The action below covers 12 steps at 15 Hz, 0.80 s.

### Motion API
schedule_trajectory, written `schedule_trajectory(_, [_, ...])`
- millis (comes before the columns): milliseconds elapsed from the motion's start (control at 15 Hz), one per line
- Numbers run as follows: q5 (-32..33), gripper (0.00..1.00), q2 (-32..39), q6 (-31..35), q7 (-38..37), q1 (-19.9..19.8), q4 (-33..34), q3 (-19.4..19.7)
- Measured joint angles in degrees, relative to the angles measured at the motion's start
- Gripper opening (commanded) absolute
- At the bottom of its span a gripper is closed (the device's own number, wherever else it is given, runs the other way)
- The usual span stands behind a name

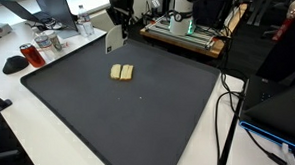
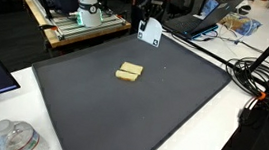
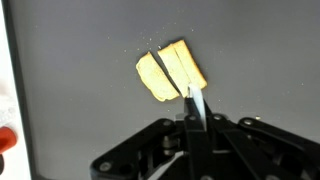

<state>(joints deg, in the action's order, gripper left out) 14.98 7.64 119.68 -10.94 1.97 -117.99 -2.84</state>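
The claw point(image 3: 195, 98) hangs pressed together, holding a flat white blade, near a worktop point(image 1: 136, 122) edge (clear of the two yellow blocks point(image 3: 171, 70)).

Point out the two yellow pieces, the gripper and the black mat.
yellow pieces point(image 1: 122, 72): in an exterior view, middle of the pair.
gripper point(image 3: 195, 96): wrist view, between its fingertips.
black mat point(image 2: 171, 109): in an exterior view, bare part.

Two blocks point(image 1: 122, 72) lie side by side, a narrow gap between them, on the mat point(image 1: 146, 117), upper centre of frame in both exterior views. The mat lies on the table point(image 1: 12, 102). In the wrist view, the gripper point(image 3: 194, 95) sits at the blocks' lower edge.
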Motion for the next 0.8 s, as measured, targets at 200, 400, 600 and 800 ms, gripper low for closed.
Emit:
schedule_trajectory(200, [-3.8,0.01,2.4,-0.4,-1.2,-0.8,2.4,1.9])
schedule_trajectory(400, [-7.2,0.01,3.3,-0.4,-1.9,-2.2,2.2,3.8])
schedule_trajectory(600, [-9.9,0.01,3.5,0.6,-2.1,-3.6,0.8,5.2])
schedule_trajectory(800, [-11.5,0.01,4.0,3.6,-2.1,-4.3,-1.4,5.7])
